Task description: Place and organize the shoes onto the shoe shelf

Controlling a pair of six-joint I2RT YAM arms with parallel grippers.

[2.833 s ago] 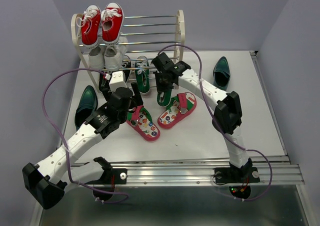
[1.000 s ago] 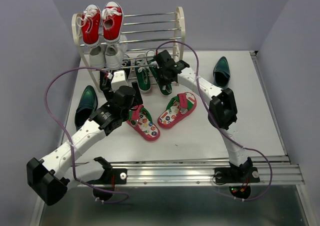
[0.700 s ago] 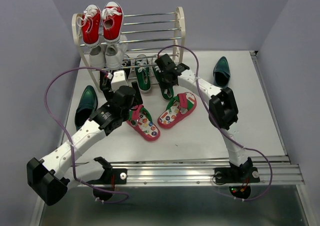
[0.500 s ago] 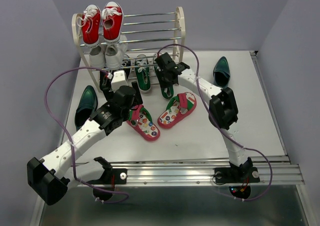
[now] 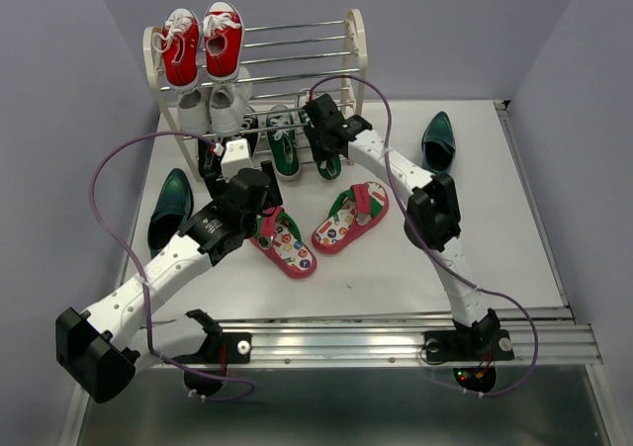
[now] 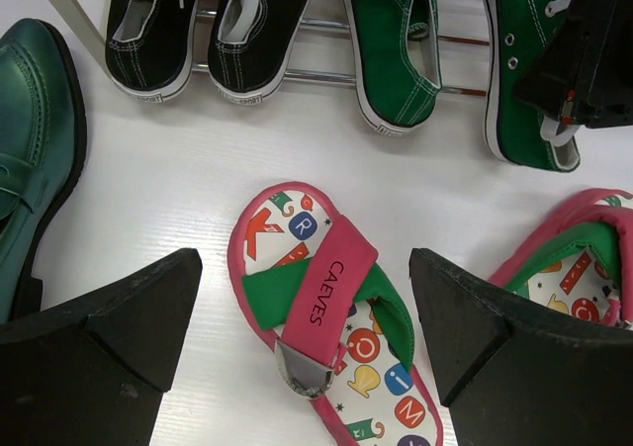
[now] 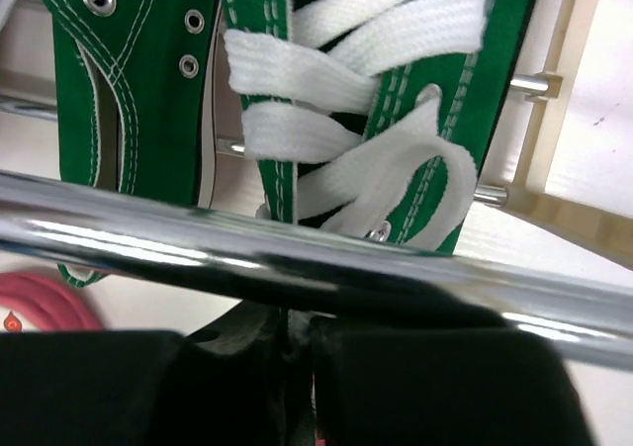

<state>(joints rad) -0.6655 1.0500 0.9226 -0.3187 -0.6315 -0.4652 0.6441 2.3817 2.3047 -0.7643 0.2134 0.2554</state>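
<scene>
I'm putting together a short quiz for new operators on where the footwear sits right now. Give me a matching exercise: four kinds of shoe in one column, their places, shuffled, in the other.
Shoes
1. red sneakers
2. white sneakers
3. green sneakers
4. flip-flops

Places
A. on the table, in front of the shoe shelf
B. top tier
C. bottom tier
D. middle tier

Pairs: 1-B, 2-D, 3-C, 4-A
</scene>
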